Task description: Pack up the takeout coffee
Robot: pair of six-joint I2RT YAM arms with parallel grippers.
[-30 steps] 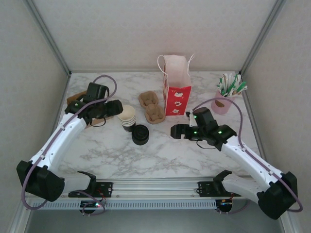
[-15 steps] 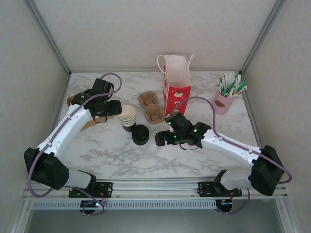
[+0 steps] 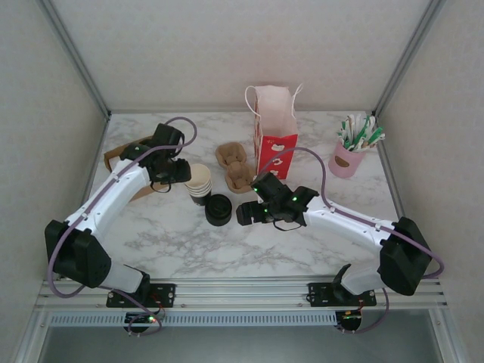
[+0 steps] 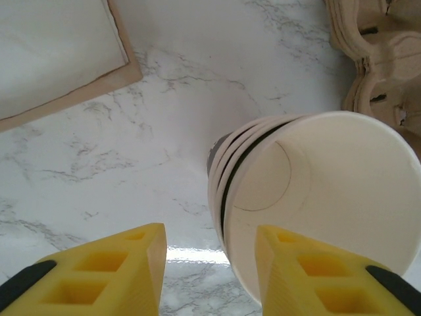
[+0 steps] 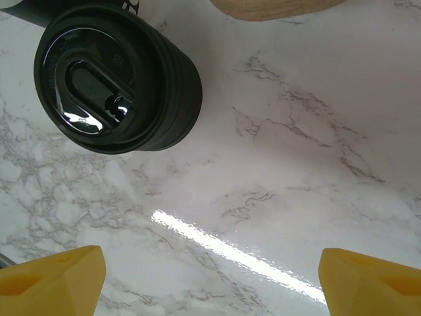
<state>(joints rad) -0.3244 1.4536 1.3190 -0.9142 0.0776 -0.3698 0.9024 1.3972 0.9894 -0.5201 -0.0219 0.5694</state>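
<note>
The table top (image 5: 296,164) is smooth, glossy and marble-patterned; the takeout coffee (image 5: 118,79) is shiny black plastic on top, matt and dark at its sides. The stack of cups (image 4: 329,197) is matt cream paper; the carrier trays (image 4: 378,59) look like rough brown pulp.

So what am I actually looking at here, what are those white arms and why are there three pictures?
They are two robot arms mounted on a metal frame at the edge of a marble table. The wide picture comes from a camera overhead; the other two from cameras on the wrists, yellow fingers poking in below. On the table: a lidded takeout coffee, a stack of lidless cups, pulp cup carriers, a red paper bag, a pink pot of stirrers or straws. The left gripper straddles the stack's rim; the right gripper hangs open near the coffee. Nothing is held.
</note>
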